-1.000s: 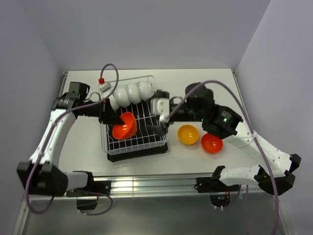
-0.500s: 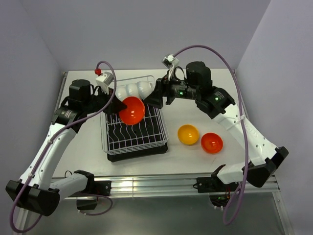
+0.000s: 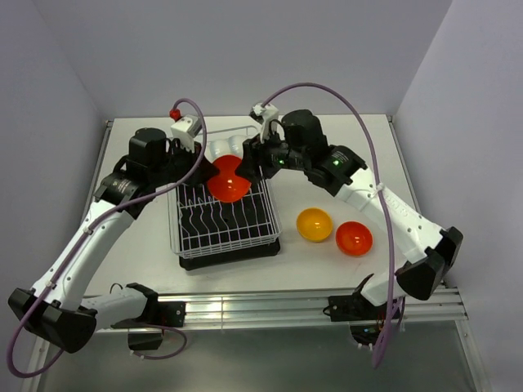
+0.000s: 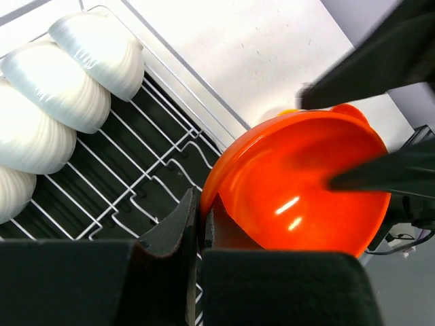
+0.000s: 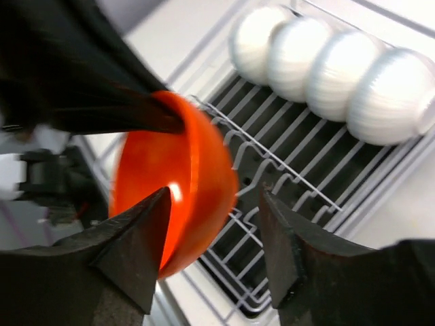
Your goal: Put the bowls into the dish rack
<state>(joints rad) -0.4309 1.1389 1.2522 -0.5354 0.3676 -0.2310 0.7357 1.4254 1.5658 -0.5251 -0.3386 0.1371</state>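
Note:
A red-orange bowl (image 3: 229, 181) hangs tilted above the white wire dish rack (image 3: 214, 233). My left gripper (image 3: 207, 172) is shut on its left rim, the fingers pinching the wall (image 4: 202, 204). From the right, my right gripper (image 3: 250, 163) reaches the same bowl (image 5: 178, 182). Its jaws are open and straddle the bowl's right edge (image 5: 214, 231), one finger (image 5: 136, 238) on the inner side and one (image 5: 285, 251) outside. Several white bowls (image 3: 222, 148) stand in a row at the rack's back. A yellow-orange bowl (image 3: 314, 224) and another red-orange bowl (image 3: 354, 238) sit on the table to the rack's right.
The rack sits on a black drip tray (image 3: 230, 254), with upright prongs (image 5: 292, 163) below the held bowl. Purple cables arch over both arms. Walls close the table on three sides.
My left gripper lifted the red-orange bowl out of the rack's front and carried it back and right. My right arm moved down to the bowl, its jaws narrowing.

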